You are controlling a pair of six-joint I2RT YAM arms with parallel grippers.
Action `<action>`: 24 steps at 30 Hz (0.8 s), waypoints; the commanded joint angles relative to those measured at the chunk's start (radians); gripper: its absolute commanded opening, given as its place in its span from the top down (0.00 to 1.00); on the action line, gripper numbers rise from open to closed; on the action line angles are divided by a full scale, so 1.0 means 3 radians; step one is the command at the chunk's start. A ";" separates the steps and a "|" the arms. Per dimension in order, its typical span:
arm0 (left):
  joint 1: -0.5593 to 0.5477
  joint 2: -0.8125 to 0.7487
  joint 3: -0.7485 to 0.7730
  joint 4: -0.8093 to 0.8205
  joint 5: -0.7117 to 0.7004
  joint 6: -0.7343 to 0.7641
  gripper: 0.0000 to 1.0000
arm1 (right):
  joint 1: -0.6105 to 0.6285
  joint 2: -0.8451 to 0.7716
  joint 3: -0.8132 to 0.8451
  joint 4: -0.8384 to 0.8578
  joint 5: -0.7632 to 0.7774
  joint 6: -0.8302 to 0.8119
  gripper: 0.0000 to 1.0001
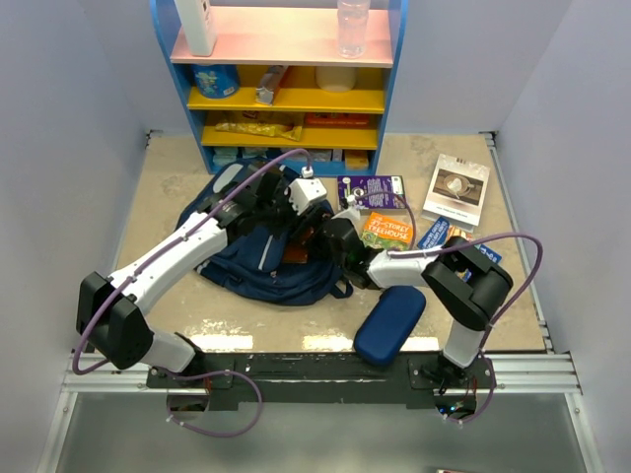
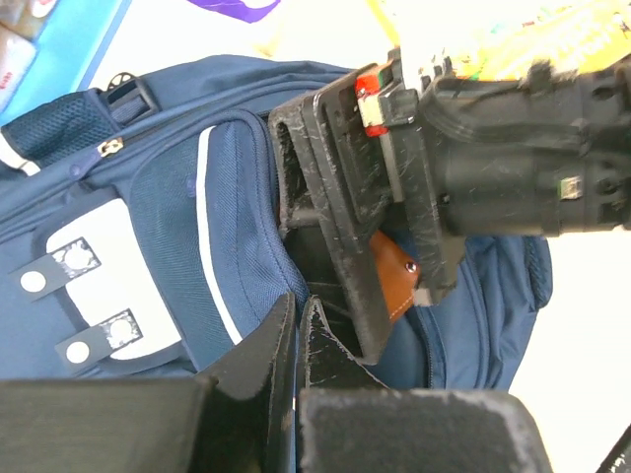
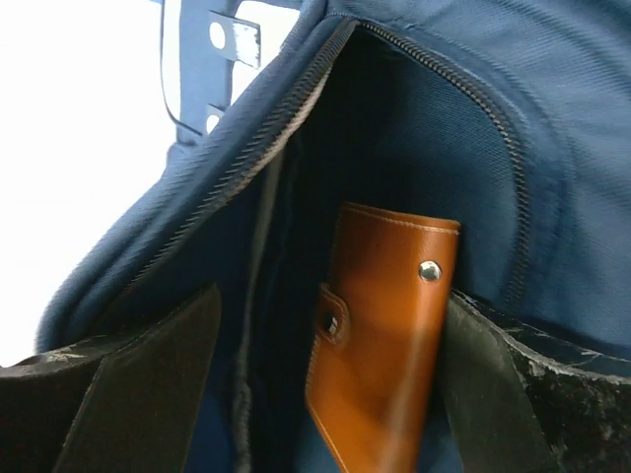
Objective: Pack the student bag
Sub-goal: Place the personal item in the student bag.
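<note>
The student bag (image 1: pixel 251 261) lies on the table, navy blue, with its main zip opening facing right. My left gripper (image 2: pixel 298 320) is shut on the fabric edge of that opening, beside the striped front pocket (image 2: pixel 168 207). My right gripper (image 3: pixel 320 394) reaches into the opening with its jaws wide open. A brown leather wallet (image 3: pixel 389 325) with metal snaps stands inside the bag between them. It leans toward the right finger (image 3: pixel 493 384) and is well clear of the left finger (image 3: pixel 148 384). The left wrist view shows the same wallet (image 2: pixel 394 276) between the right gripper's fingers.
A dark blue oblong zip case (image 1: pixel 389 325) lies near the front edge by the right arm's base. Books lie right of the bag: an orange one (image 1: pixel 386 229), a purple one (image 1: pixel 370 190) and a white one (image 1: pixel 456 187). A blue shelf unit (image 1: pixel 286 79) stands at the back.
</note>
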 commanded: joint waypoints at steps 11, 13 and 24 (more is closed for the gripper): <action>-0.0109 -0.0062 -0.0055 0.0136 0.0392 -0.0044 1.00 | 0.0031 -0.1392 -0.0586 -0.0773 0.0241 -0.1076 0.97; -0.0114 -0.0057 -0.0035 0.0131 0.0387 -0.0044 1.00 | 0.0036 -0.1392 -0.0617 -0.0855 0.0231 -0.1122 1.00; -0.0114 -0.0016 0.0057 0.0090 0.0398 -0.0044 1.00 | 0.0292 -0.0891 -0.0525 -0.0606 0.0185 -0.1189 1.00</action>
